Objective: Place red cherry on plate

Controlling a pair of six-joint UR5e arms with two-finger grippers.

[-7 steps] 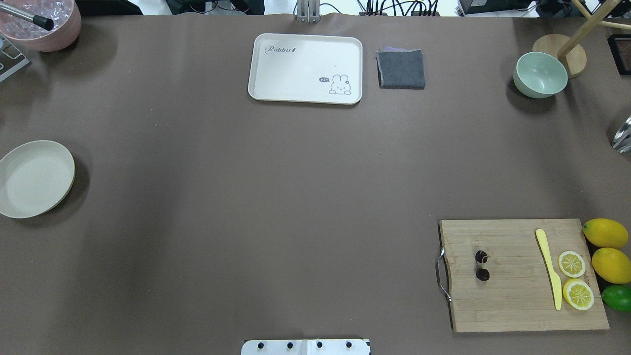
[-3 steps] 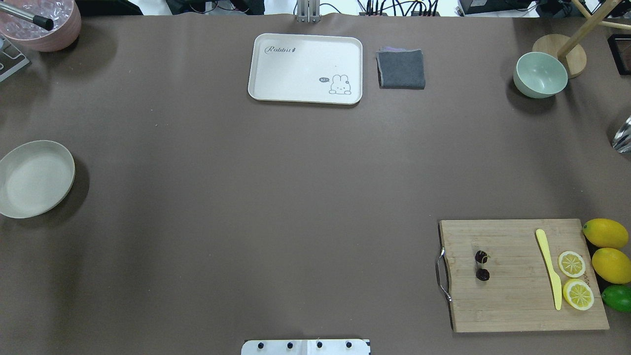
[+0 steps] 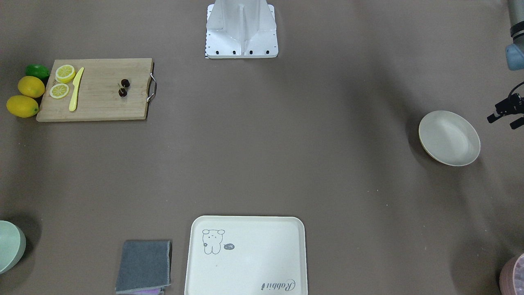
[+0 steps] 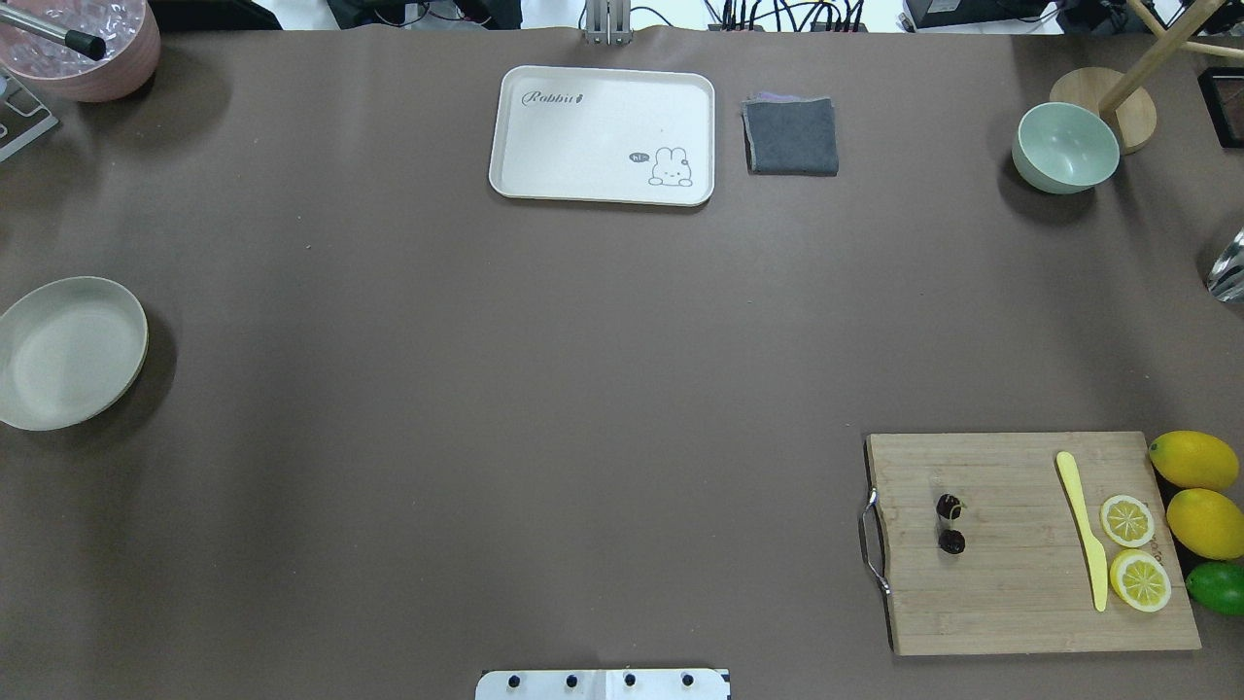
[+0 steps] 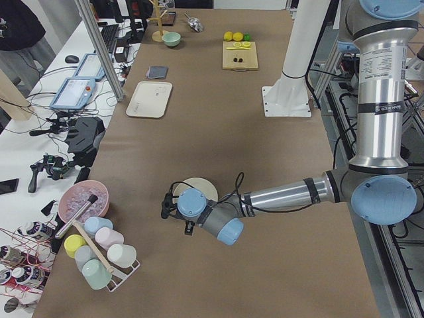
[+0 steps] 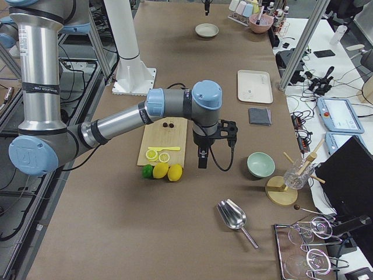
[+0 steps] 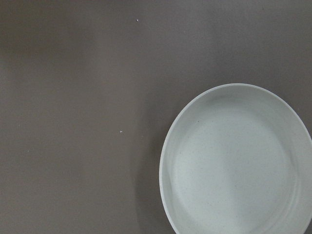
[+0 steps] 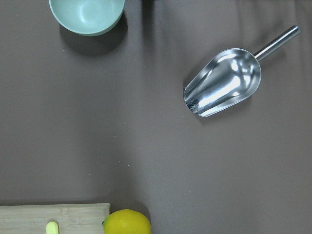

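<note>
The red cherry (image 4: 951, 542), a pair of small dark fruits on one stem, lies on the left part of a wooden cutting board (image 4: 1020, 593) at the near right; it also shows in the front-facing view (image 3: 123, 92). The plate (image 4: 68, 352) (image 3: 449, 138) sits empty at the table's left edge and fills the lower right of the left wrist view (image 7: 234, 161). My left gripper (image 5: 188, 228) hangs beside the plate (image 5: 202, 187). My right gripper (image 6: 201, 158) points down just off the board's lemon end. Both are wide open.
On the board lie a yellow knife (image 4: 1082, 525) and two lemon slices (image 4: 1127, 520); whole lemons (image 4: 1193, 460) and a lime (image 4: 1220, 587) sit beside it. A rabbit tray (image 4: 603, 134), grey cloth (image 4: 790, 135), green bowl (image 4: 1065, 147) and metal scoop (image 8: 224, 83) stand farther off.
</note>
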